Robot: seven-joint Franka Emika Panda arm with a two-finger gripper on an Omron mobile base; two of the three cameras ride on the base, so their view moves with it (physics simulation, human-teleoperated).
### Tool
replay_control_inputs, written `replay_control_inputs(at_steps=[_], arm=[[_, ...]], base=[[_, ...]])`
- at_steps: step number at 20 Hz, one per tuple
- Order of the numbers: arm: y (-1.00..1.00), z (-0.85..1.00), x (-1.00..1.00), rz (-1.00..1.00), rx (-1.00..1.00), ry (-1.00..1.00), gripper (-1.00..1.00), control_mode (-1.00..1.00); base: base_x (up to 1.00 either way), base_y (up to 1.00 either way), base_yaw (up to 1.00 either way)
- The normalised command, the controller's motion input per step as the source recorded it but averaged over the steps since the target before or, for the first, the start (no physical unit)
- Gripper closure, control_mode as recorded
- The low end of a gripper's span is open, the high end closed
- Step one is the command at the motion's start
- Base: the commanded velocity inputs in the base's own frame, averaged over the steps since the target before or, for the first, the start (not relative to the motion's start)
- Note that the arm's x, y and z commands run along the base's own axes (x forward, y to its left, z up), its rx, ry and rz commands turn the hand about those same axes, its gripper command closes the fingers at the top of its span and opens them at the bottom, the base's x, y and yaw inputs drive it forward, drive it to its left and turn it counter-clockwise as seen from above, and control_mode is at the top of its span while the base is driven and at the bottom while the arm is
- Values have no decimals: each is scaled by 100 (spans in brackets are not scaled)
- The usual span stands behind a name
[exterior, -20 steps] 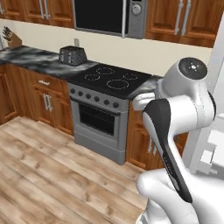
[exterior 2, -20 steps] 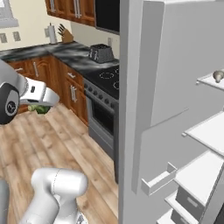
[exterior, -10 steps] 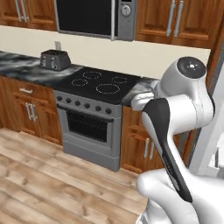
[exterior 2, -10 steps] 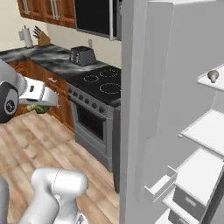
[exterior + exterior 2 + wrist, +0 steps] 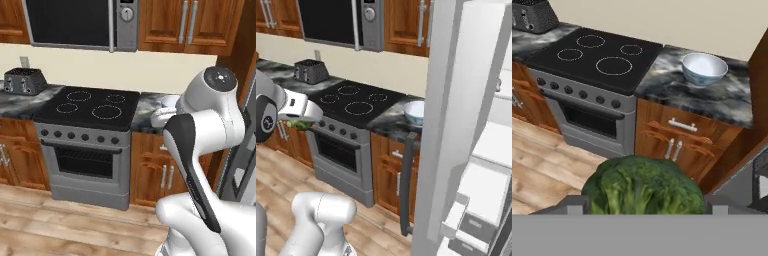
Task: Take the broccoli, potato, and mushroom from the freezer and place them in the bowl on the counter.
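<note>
I am carrying the broccoli [image 5: 643,186], my pincer [image 5: 643,207] clamped on it, toward the empty bowl [image 5: 704,69] (potato and mushroom are remaining, I judge).

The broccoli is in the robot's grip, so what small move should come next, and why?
Probably carry the broccoli forward and up toward the bowl. The tool holds the floret low, out over the wooden floor in front of the cabinets, while the bowl sits on the counter just right of the stovetop, apparently with nothing in it. The floret must be above the rim before release.
</note>
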Motion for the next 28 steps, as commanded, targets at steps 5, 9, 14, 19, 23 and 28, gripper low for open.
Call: replay_control_inputs(at_steps=[5,9,14,19,23,28], arm=[[0,0,0,0,0,0,100,100],[0,0,0,0,0,0,100,100],[0,0,0,0,0,0,100,100],[0,0,0,0,0,0,100,100],[0,0,0,0,0,0,100,100],[-10,-9,14,-8,2,1,100,-100]], base=[[38,100,-27],[100,54,-54],[94,11,-62],[76,-1,-61],[72,0,-56],[48,-13,-39]])
